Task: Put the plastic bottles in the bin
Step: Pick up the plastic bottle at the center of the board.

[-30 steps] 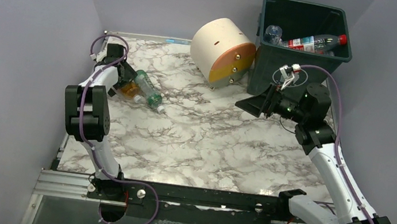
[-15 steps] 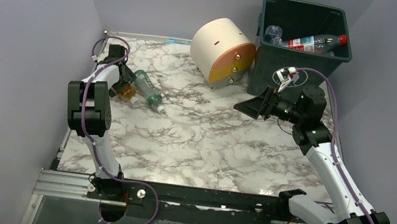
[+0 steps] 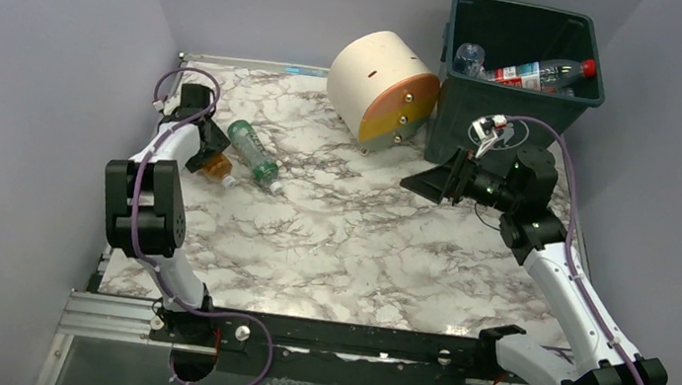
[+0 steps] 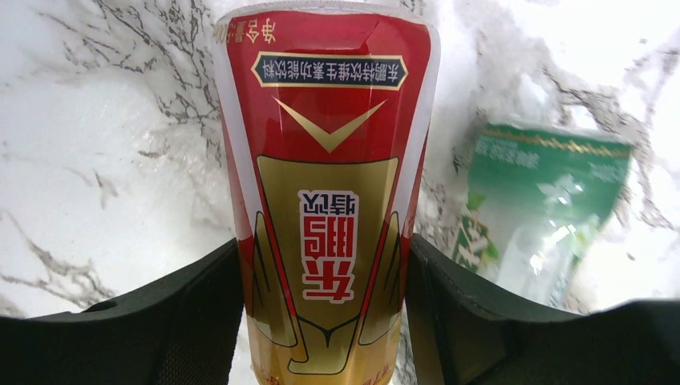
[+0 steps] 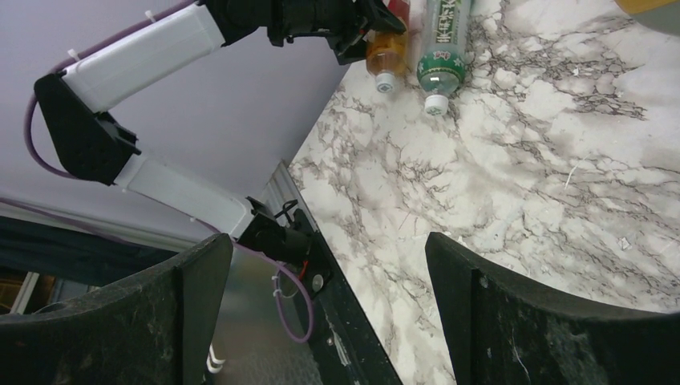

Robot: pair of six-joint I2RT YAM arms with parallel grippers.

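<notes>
Lying flat, orange bottle (image 3: 216, 167); cap pointing near-right.

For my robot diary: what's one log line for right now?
left gripper: shut on orange bottle | right gripper: open, empty | green bottle: on table

An orange bottle (image 3: 217, 168) and a green-labelled bottle (image 3: 253, 152) are laid on the marble table (image 3: 360, 245) at ten o'clock; a round drum (image 3: 382, 89) and the bin (image 3: 451, 117) are set at one o'clock.
</notes>
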